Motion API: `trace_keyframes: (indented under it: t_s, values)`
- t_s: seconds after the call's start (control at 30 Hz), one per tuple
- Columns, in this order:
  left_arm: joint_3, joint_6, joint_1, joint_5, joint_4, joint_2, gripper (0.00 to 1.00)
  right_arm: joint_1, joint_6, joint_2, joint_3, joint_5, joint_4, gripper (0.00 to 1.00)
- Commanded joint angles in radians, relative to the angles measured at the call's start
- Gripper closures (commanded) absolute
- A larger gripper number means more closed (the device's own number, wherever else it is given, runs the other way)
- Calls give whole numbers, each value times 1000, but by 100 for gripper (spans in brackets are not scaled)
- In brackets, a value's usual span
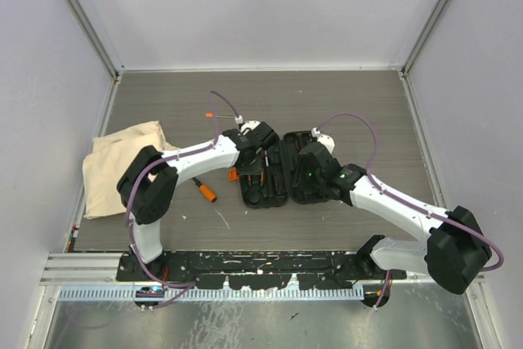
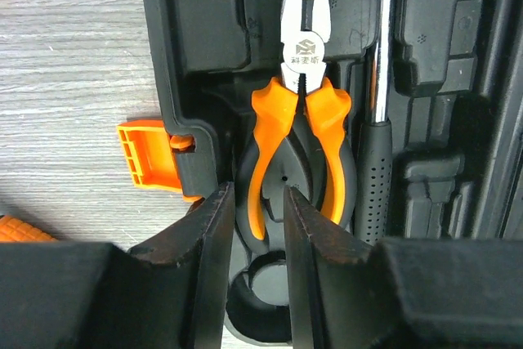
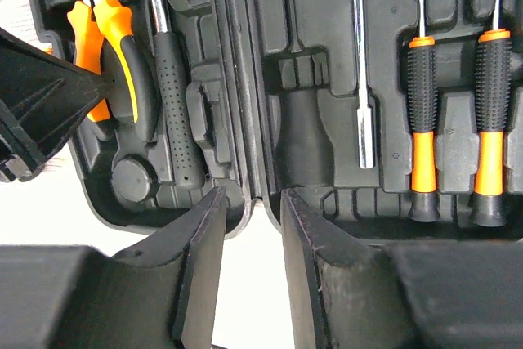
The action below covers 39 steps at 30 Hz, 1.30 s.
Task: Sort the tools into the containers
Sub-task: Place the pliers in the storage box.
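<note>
Pliers (image 2: 298, 120) with orange-and-black handles lie seated in their moulded slot in the left half of the open black tool case (image 1: 278, 171), steel nose pointing far and handles near. The left gripper (image 2: 257, 194) hangs over the handle ends. Its two fingers (image 2: 214, 259) are a little apart and astride the left handle, which shows in the narrow gap between them; the other handle lies to the right of the fingers. Whether the pads press that handle or merely flank it cannot be told from the wrist view.

Just right of the pliers, in the same half, lies the hammer (image 2: 372, 177), black grip near and steel shaft running far. An orange latch (image 2: 147, 153) juts from the case's left edge over the grey table (image 1: 343, 104).

The right gripper (image 3: 252, 195) sits at the near edge of the case by the hinge line, jaws spread with nothing between them. In the right half, two black-and-orange screwdrivers (image 3: 421, 120) rest side by side in their slots, with a thin steel driver (image 3: 364, 79) to their left. One loose screwdriver (image 1: 206, 190) lies on the table between the case and the beige cloth bag (image 1: 122, 165) at far left.
</note>
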Motion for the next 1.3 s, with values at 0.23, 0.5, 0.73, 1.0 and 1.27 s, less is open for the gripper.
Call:
trace_keyframes:
  t_s: [0.23, 0.5, 0.73, 1.0, 1.27]
  values:
    - [65, 61, 4, -24, -9, -164, 67, -3, -59, 4, 32, -34, 62, 61]
    - [-8, 116, 31, -14, 41, -267, 66, -4, -144, 105, 130, -133, 106, 61]
    - [-143, 138, 127, 15, 81, -334, 70, -7, -140, 287, 262, -171, 153, 66]
    - [-202, 165, 177, 20, 75, -286, 74, -7, -164, 494, 416, -128, 132, 74]
    - [-157, 189, 184, 27, 81, -154, 76, -8, -192, 615, 515, -124, 103, 76]
